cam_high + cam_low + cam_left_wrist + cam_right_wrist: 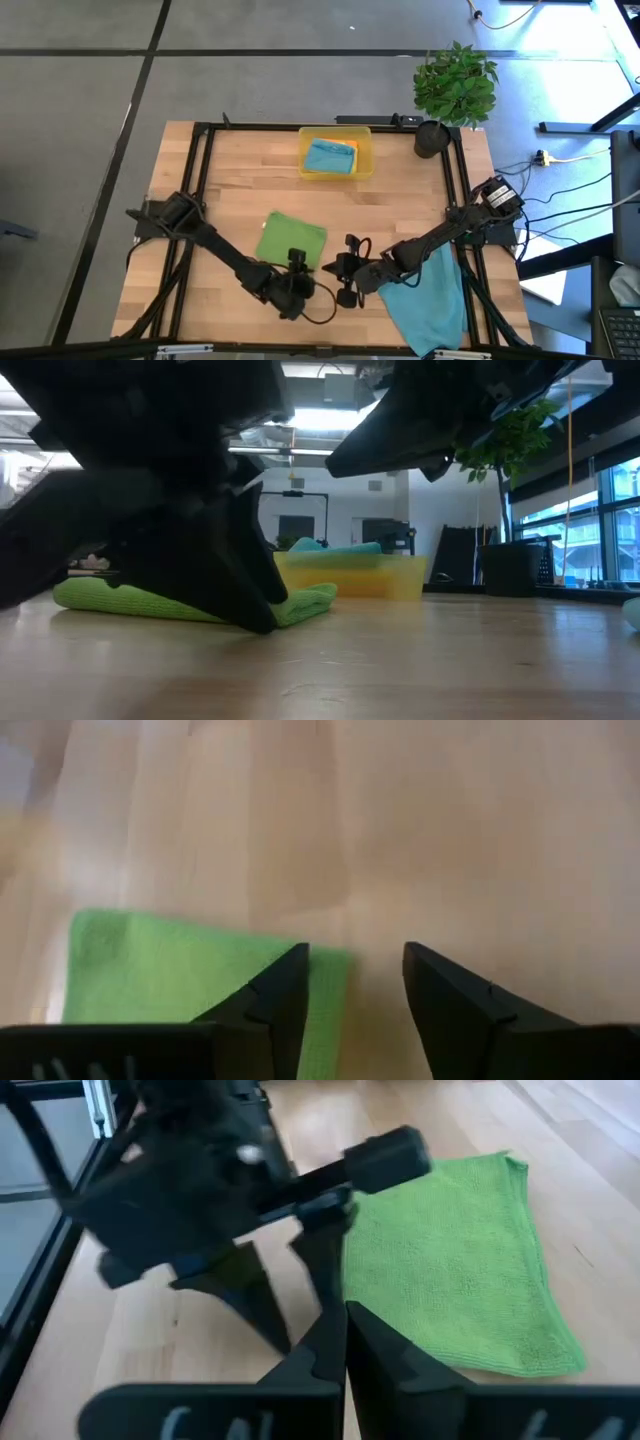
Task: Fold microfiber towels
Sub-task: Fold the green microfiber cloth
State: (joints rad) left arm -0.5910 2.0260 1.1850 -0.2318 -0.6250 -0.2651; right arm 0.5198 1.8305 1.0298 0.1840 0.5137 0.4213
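Note:
A green towel [291, 240], folded into an oblong, lies flat on the table left of the middle; it also shows in the right wrist view [450, 1270] and the low view [150, 600]. My left gripper [355, 975] is open and points down at the towel's near right corner [325, 970], one finger over the cloth and one over bare wood. My right gripper [346, 1345] is shut and empty, just right of the left gripper [298, 265]. A teal towel [430, 300] lies spread at the near right under my right arm. My left gripper stands over the green towel's near right corner [325, 970] from above, with the towel's edge between its open fingers. I cannot tell whether a finger touches the cloth.
A translucent yellow tray [362, 150] at the far middle holds a teal towel [328, 157] and an orange one [349, 146]. A potted plant [455, 85] stands at the far right corner. Bare wood lies at the far left and between the tray and the grippers.

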